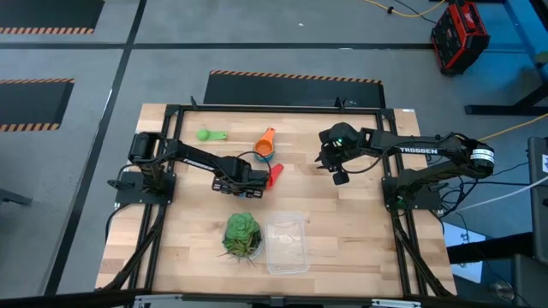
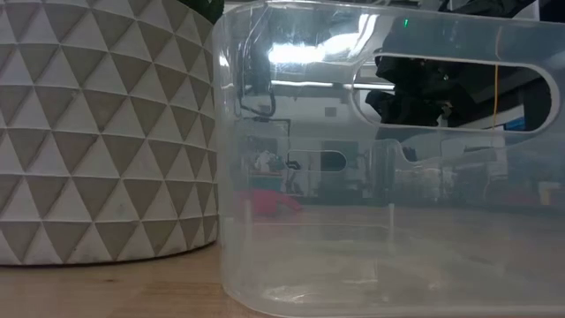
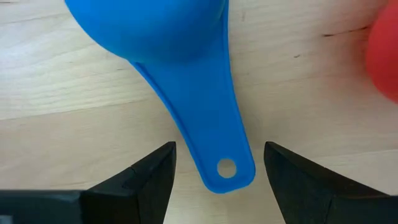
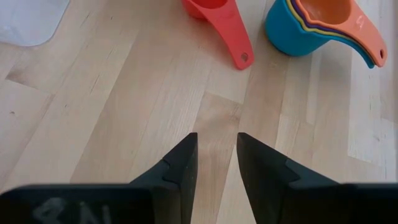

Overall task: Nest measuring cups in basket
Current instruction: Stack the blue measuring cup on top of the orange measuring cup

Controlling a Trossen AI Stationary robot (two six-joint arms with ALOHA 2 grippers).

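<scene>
While the basket (image 1: 287, 242) sits empty, left fingers (image 3: 152, 180) straddle a blue cup's (image 3: 205, 124) handle spread wide; right fingers (image 4: 183, 168) hover narrowly parted.

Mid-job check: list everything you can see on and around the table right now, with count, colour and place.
green measuring cup: 1, green, alone at the table's far left part
nested cup stack: 1, orange cup on top, blue outermost, far centre of the table
blue measuring cup: 1, blue, on the wood, handle between the left claw's fingers
red measuring cup: 1, red, beside the left claw
basket: 1, clear, near centre, no cups in it
leafy ball: 1, green, left of the basket, in a patterned white pot
left claw: open, low over the blue handle
right claw: narrow gap, right of the stack
</scene>
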